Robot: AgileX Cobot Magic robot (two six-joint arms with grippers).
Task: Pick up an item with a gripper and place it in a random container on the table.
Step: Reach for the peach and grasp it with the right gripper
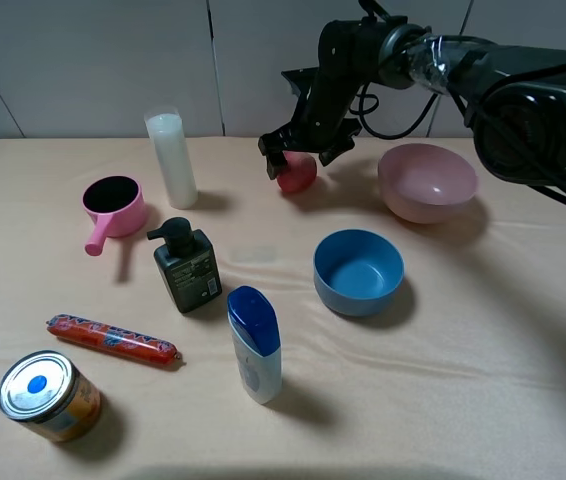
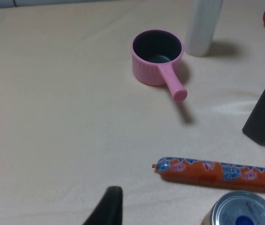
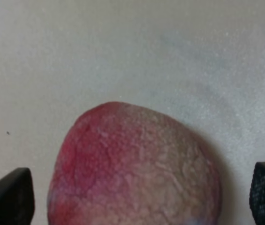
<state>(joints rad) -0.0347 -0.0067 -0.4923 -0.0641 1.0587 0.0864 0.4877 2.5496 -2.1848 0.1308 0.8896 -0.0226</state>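
The item, a small red-pink fruit (image 1: pixel 297 175), sits on the beige table (image 1: pixel 463 390) at the back, left of the container, a wide pale pink bowl (image 1: pixel 425 206). My right gripper (image 1: pixel 303 158) is down over the fruit, open, with one finger on each side of it. In the right wrist view the fruit (image 3: pixel 132 168) fills the space between the two black fingertips (image 3: pixel 8 197), with a gap at each side. Of my left gripper only one black finger (image 2: pixel 109 206) shows, above bare cloth near the sausage.
A blue bowl (image 1: pixel 358 272) stands in front of the pink bowl. A white cylinder (image 1: pixel 171 158), a pink handled cup (image 1: pixel 113 206), a dark pump bottle (image 1: pixel 187 266), a blue-capped bottle (image 1: pixel 254 342), a red sausage (image 1: pixel 111 339) and a tin can (image 1: pixel 48 396) occupy the left and middle.
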